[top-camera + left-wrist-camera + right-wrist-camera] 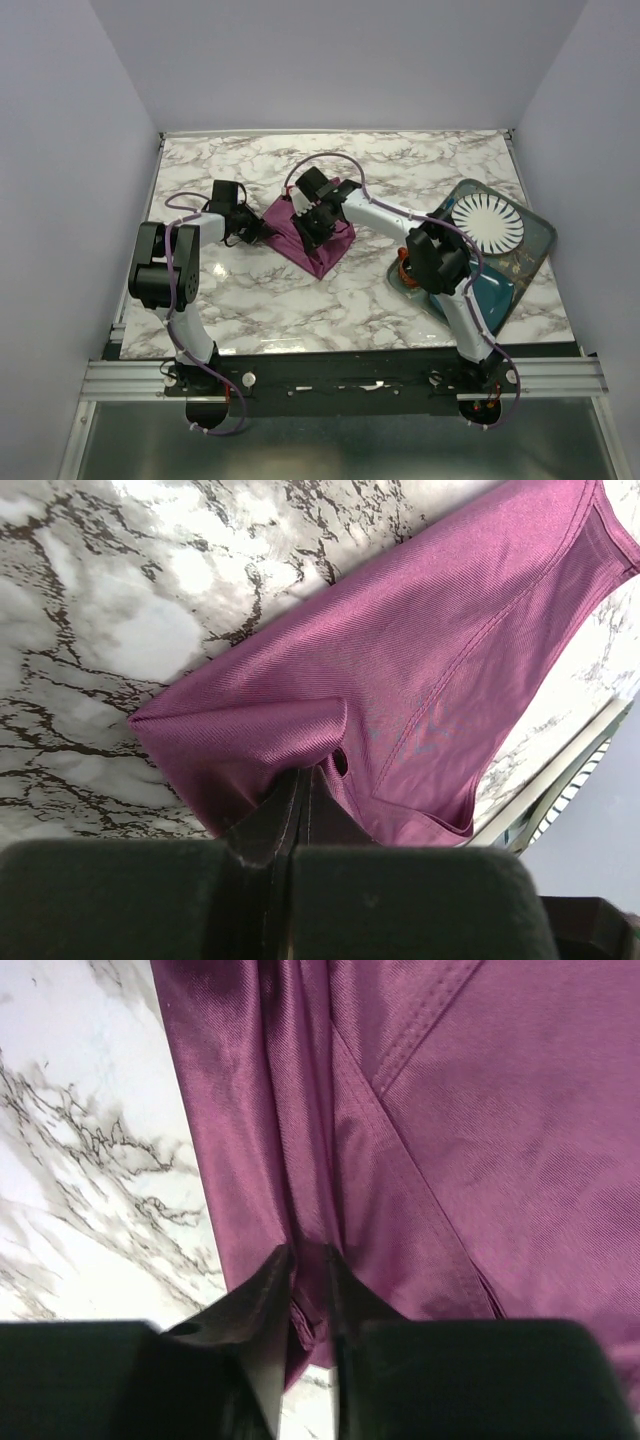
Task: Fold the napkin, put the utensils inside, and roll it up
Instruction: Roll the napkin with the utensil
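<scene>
The plum-purple napkin [322,252] lies in a rough four-sided shape on the marble table, between the two arms. My left gripper [262,232] comes in from the left and is shut on the napkin's [420,680] near edge, its fingertips [303,772] pinched tight on a raised fold. My right gripper [310,226] is down on the cloth from the right. Its jaws [308,1252] stand slightly apart, with a ridge of the napkin [480,1140] lying in the gap between them. The utensils do not show in any view.
A white ribbed plate [487,222] sits on a grey-green tray [505,285] at the right of the table. Something small and orange-rimmed [403,267] peeks out beside the right arm. Bare marble [300,320] lies in front of the napkin.
</scene>
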